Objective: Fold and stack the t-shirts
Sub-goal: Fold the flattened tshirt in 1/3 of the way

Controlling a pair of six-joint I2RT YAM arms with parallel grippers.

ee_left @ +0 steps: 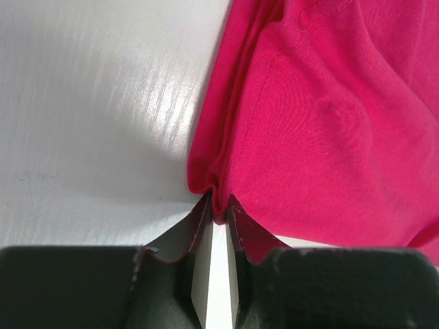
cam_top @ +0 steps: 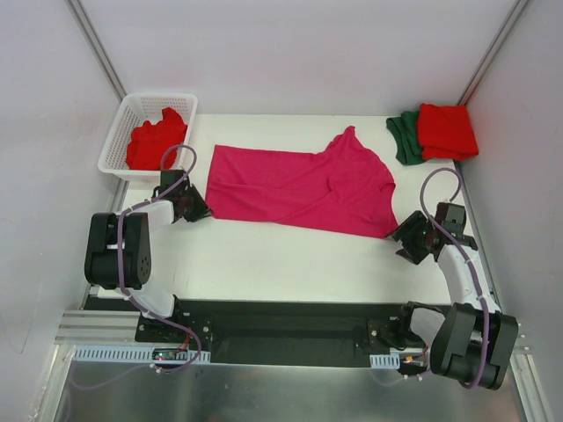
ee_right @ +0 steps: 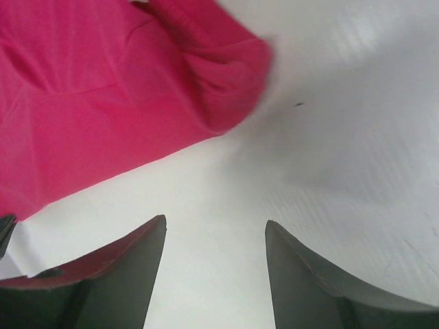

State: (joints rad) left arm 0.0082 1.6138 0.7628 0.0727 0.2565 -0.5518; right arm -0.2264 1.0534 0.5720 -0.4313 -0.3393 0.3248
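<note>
1. Top external view: a white lattice basket [cam_top: 113,145] is being shown at the far left corner of the table [cam_top: 290,259]. A crumpled bright red t-shirt [cam_top: 155,141] is being contained in it, with one fold rising above the rim.
2. A magenta-pink t-shirt [cam_top: 299,185] is being displayed across the middle of the table, partly folded over itself. A peak of cloth is being pointed toward the far edge.
3. At the far right corner, a folded red t-shirt [cam_top: 447,130] is being carried on top of a dark green t-shirt [cam_top: 403,139].
4. The left gripper [ee_left: 219,205] is being kept closed on the left edge of the magenta-pink t-shirt, where a bunched fold is being pinched between the fingertips.
5. The right gripper [ee_right: 216,229] is being held with its jaws apart above bare table, just beside the near right corner of the same shirt. Nothing is being gripped by it.
6. The green shirt is being largely covered by the red one, so its folding cannot be made out.
7. How much cloth is lying below the basket rim cannot be told.
8. In both wrist views the pink shirt is being cut off by the frame edges.
</note>
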